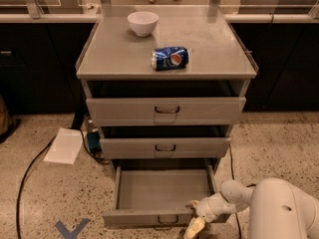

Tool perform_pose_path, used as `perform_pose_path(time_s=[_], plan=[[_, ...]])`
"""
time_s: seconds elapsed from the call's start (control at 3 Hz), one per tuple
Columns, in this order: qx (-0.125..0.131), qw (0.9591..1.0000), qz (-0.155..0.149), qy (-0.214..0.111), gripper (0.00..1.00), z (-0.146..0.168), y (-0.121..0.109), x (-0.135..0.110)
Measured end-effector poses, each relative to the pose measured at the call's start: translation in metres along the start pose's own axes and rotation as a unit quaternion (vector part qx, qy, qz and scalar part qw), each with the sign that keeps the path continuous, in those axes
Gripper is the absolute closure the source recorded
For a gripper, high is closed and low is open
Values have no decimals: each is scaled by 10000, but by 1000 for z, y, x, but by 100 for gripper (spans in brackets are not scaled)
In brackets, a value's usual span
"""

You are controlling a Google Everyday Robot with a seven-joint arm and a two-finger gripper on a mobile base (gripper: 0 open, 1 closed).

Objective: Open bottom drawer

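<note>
— Where do we see the bottom drawer (164, 189)?

— At the lowest tier of the grey cabinet (124, 54). It stands pulled well out over the speckled floor, and we see nothing lying inside it. Its small dark handle (168, 219) sits at the middle of the low front.

— And the gripper (195, 226)?

— Low down, at the right end of that drawer's front, right of the handle. Its pale tip points toward the floor. It is fully open; we cannot tell whether it grips anything. The white arm (227, 199) reaches in from the robot's rounded body (284, 208) at lower right, close against the drawer's right side.

— What lies around us?

— Above, the middle drawer (165, 147) and the top drawer (166, 111) each stand out slightly. On the cabinet top we see a white bowl (142, 23) near the back and a blue soda can (170, 58) lying on its side nearer the front edge. Left of the cabinet a sheet of paper (64, 146) lies on the floor, a black cable (29, 176) curves past it, and a small blue object (93, 141) sits against the cabinet's foot. A blue tape mark (72, 229) lies on the floor left of the drawer front.
</note>
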State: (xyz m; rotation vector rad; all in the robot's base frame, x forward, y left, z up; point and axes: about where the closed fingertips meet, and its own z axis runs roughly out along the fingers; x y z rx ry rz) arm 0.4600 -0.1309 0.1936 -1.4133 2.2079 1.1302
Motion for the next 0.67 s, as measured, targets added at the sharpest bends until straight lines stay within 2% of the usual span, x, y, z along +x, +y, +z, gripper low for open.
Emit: perform_pose_path(time_s=[0.33,0.67], plan=[[-121,9998,154,-51,0,1,13,6],[-121,9998,154,-51,0,0,14,5]])
